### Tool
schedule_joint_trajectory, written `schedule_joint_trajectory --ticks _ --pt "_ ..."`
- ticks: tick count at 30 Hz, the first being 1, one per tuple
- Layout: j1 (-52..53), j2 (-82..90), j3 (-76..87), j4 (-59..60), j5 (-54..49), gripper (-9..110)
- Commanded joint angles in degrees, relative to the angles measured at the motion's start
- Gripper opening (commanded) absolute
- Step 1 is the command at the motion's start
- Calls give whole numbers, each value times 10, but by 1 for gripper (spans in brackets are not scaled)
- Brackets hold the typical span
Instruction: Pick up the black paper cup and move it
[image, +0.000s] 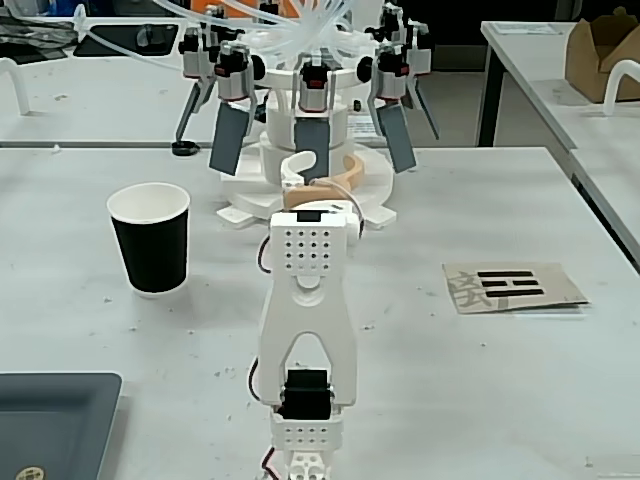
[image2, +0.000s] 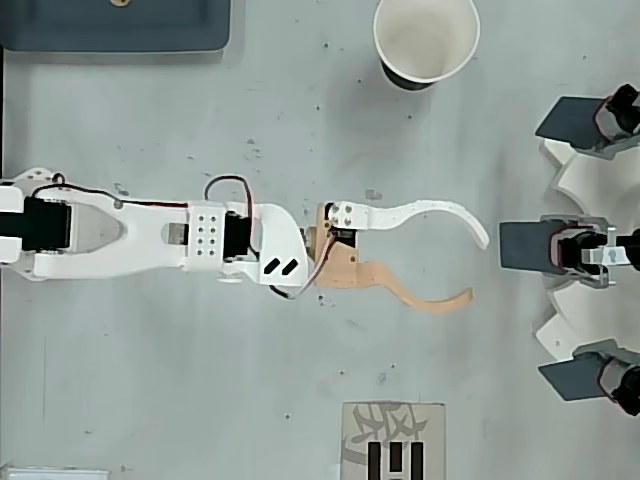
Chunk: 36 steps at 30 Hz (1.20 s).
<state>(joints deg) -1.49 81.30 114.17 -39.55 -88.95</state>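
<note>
The gripper (image2: 477, 268) was seen spread wide and empty in the overhead view, its white finger (image2: 440, 212) and tan finger (image2: 420, 295) curving apart over bare table (image2: 300, 400). The white arm (image2: 150, 235) was stretched out low behind it. The black paper cup (image2: 425, 40) was stood upright near the table's top edge in that view, well apart from the white finger; in the fixed view the cup (image: 150, 240) was placed left of the arm. A printed card (image: 512, 287) was laid toward the right edge
</note>
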Motion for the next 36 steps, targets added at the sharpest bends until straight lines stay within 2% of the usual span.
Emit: schedule_joint_trajectory --ticks 1,14,36 --pt "11 34 26 -74 -51 8" --pt "11 59 61 -77 -52 8" --pt "12 212 265 -105 -27 10"
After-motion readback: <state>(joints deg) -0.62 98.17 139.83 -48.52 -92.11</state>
